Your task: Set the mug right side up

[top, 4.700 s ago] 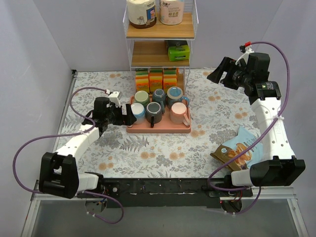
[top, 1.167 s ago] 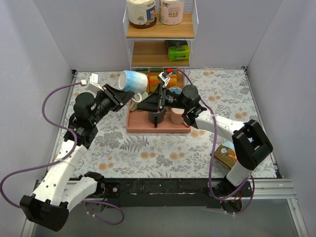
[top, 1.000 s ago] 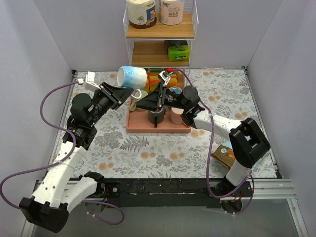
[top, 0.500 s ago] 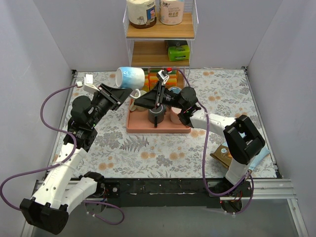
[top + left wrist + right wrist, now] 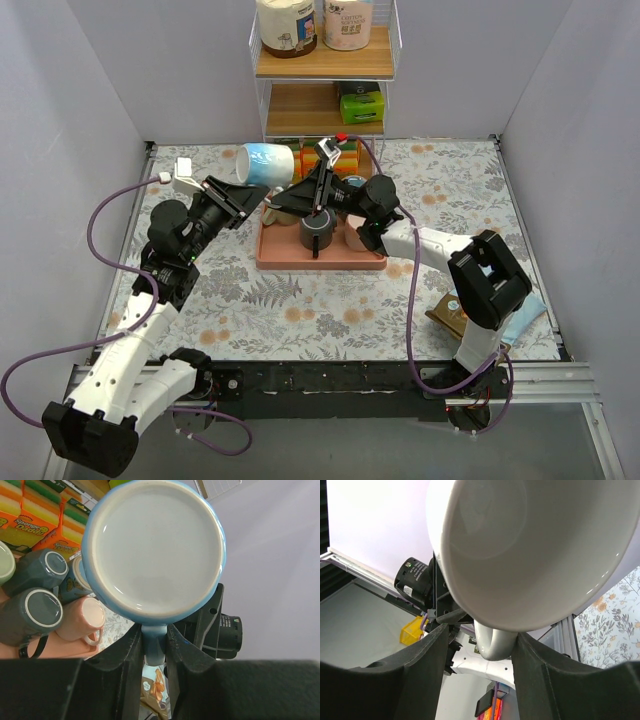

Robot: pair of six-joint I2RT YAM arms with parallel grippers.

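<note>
Grip first: my left hand (image 5: 154, 635) is clamped on the handle (image 5: 154, 652) of the glossy light-blue ceramic mug (image 5: 268, 160), held sideways in the air over the salmon plastic tray's (image 5: 320, 263) far left corner. My right hand (image 5: 482, 645) (fingers apart, straddling that handle) should clamp squarely before I release.

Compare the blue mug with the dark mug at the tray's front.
The blue mug hangs in the air, handle in the left end effector; the dark mug stands on the tray. The blue mug lies sideways; the dark mug is vertical. Both have one handle.
</note>
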